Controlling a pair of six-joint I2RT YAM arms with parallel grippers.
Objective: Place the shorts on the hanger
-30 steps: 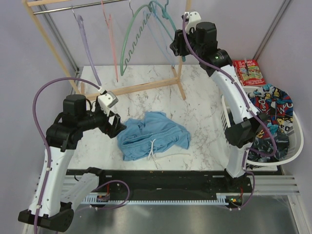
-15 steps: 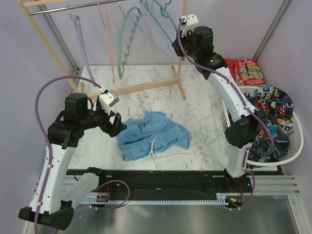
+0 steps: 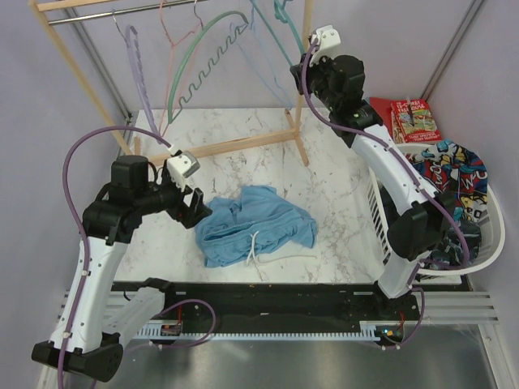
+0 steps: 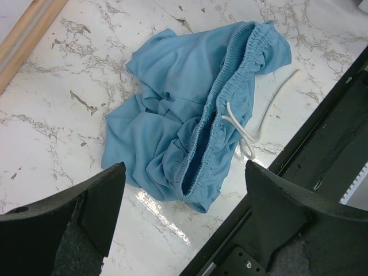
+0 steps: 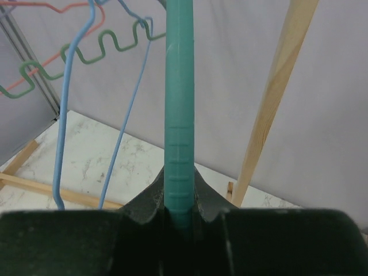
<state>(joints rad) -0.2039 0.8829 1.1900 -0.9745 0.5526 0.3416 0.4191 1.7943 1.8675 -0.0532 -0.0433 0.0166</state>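
The light blue shorts lie crumpled on the marble table, waist and white drawstring toward the near edge; they lie in the middle of the left wrist view. My left gripper is open and empty, hovering just left of and above the shorts. My right gripper is raised at the wooden rack and shut on an arm of the teal hanger. In the right wrist view the hanger runs straight up from between the closed fingers.
The wooden rack stands at the back with a green wavy hanger, a thin pale blue hanger, and pink and purple ones. A white basket of cartoon-print clothes and a red book are at the right.
My right gripper has closed on the teal hanger. The other hangers have swung to the left. My left gripper barely moved.
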